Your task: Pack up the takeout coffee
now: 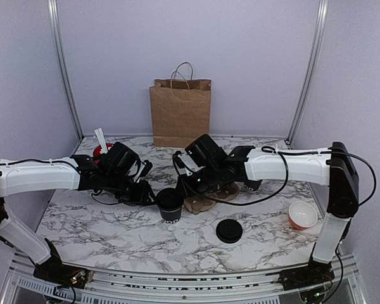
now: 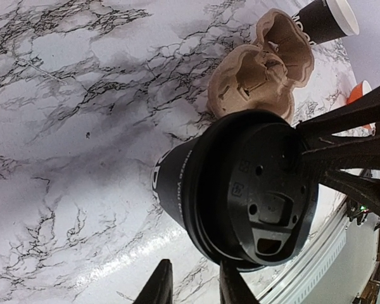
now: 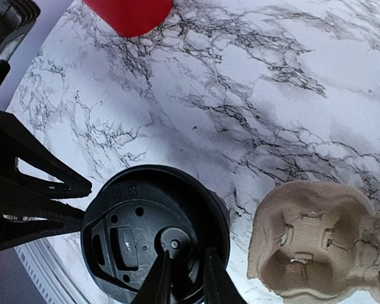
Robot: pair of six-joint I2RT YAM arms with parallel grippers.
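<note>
The takeout coffee (image 1: 170, 206) is a black cup with a black lid on it, standing upright on the marble table between the two arms. My right gripper (image 3: 185, 278) hangs over the lid (image 3: 145, 221) near its rim. Its jaws stand a narrow gap apart, side by side along the rim, gripping nothing. My left gripper (image 2: 195, 288) sits near lid height at the cup's (image 2: 240, 190) left side. It is slightly open, with only bare table between the fingers, and one fingertip (image 2: 231, 285) is close to the lid's edge. In the top view both grippers (image 1: 151, 195) (image 1: 185, 185) flank the cup.
A brown pulp cup carrier (image 1: 206, 201) lies just right of the cup. A loose black lid (image 1: 228, 230) and an orange cup (image 1: 302, 215) lie nearer the front right. A cup with a white upper part (image 2: 326, 18) stands behind the carrier. A paper bag (image 1: 180, 113) stands at the back and a red holder (image 1: 101, 151) at the back left.
</note>
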